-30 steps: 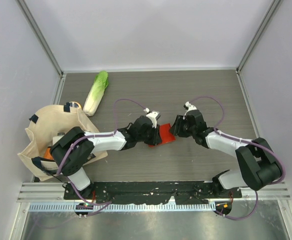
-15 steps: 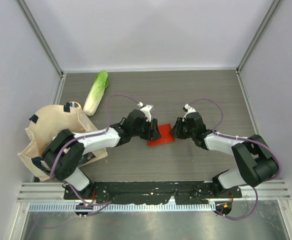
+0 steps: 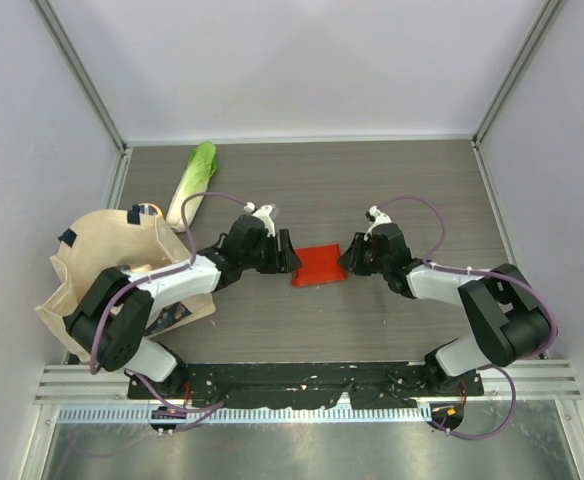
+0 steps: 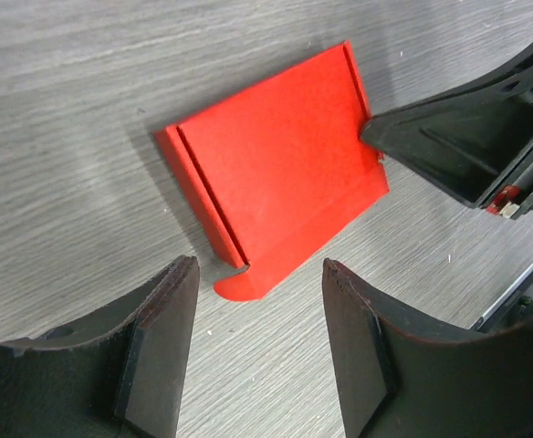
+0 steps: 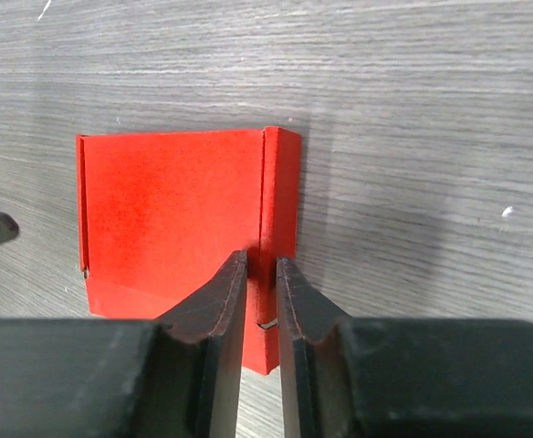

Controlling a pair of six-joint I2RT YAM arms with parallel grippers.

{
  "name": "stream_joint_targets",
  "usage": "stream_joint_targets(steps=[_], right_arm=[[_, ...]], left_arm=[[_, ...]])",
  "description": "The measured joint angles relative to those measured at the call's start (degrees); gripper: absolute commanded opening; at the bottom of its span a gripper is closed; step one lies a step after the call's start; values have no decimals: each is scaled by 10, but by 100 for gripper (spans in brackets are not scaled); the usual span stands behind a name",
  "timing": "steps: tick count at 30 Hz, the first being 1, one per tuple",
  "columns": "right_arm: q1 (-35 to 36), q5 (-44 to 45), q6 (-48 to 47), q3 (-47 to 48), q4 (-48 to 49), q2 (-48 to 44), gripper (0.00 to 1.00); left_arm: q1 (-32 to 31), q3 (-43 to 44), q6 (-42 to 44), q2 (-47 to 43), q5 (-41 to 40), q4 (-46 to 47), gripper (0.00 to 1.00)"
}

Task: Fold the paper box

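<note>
Pinching the paper box (image 5: 171, 214) flap, seemingly, right jaws sit narrow; left jaws gape wide.

the paper box (image 3: 319, 266) is hemmed in on 2 sides: the right pincer (image 3: 346, 262) pinches its right flap, and the left pincer (image 3: 290, 256) stands just off its left edge, jaws apart. bare counter (image 3: 372, 180) lies free behind and in front. a cabbage (image 3: 191, 184) and tote bag (image 3: 102, 270) crowd the left side, well apart from the box.
</note>
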Motion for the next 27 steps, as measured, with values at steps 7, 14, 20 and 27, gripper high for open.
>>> stream_joint_targets(steps=[7, 14, 20, 27], right_arm=[[-32, -35, 14, -9, 41, 16, 14], [-73, -82, 35, -26, 72, 22, 9], [-102, -129, 54, -32, 96, 38, 5], [-127, -172, 73, -36, 121, 57, 4]], left_arm=[[-1, -1, -34, 38, 1, 15, 64], [-1, 20, -75, 92, -28, 16, 64], [-1, 52, -110, 129, -43, 20, 66], [0, 65, -163, 171, -20, 75, 62]])
